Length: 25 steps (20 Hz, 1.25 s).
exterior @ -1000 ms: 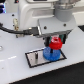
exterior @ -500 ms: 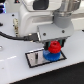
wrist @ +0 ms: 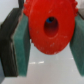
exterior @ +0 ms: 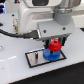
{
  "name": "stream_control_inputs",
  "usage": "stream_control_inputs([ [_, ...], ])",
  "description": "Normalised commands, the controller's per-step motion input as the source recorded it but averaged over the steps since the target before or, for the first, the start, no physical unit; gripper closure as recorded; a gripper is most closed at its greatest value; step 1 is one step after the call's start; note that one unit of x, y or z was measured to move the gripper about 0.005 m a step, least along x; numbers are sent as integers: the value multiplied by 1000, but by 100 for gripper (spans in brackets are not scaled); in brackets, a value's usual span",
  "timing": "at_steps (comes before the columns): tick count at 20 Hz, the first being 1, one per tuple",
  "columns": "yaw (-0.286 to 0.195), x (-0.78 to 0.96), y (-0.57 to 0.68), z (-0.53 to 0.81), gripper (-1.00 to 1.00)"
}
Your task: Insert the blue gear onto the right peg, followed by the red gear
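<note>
Two gears are stacked over the grey plate (exterior: 36,57): the red gear (exterior: 54,46) is clamped between the end effector's (exterior: 55,44) fingers (wrist: 20,42), directly above the blue gear (exterior: 51,54) resting on that plate.

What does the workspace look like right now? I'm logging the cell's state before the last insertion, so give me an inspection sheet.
Surface: white table, with a grey black-bordered plate on it.
Job's things: blue gear sits on the plate at the exterior view's right end; red gear is held directly above it. A dark peg stands on the plate's left part, left of the blue gear.
Clutter: nothing seen.
Grippers: gripper shut on the red gear, green pads pressing both sides.
Cables: a dark cable runs along the exterior view's left toward the arm.
Surroundings: blurred blue shape at upper left, unclear.
</note>
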Motion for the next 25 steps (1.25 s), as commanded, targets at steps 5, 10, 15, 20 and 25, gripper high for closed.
stream_control_inputs([
  [5,0,0,-273,-340,100],
  [10,0,0,-102,-334,100],
  [15,0,0,28,137,-100],
  [20,0,0,17,561,-100],
  [25,0,0,0,172,-100],
])
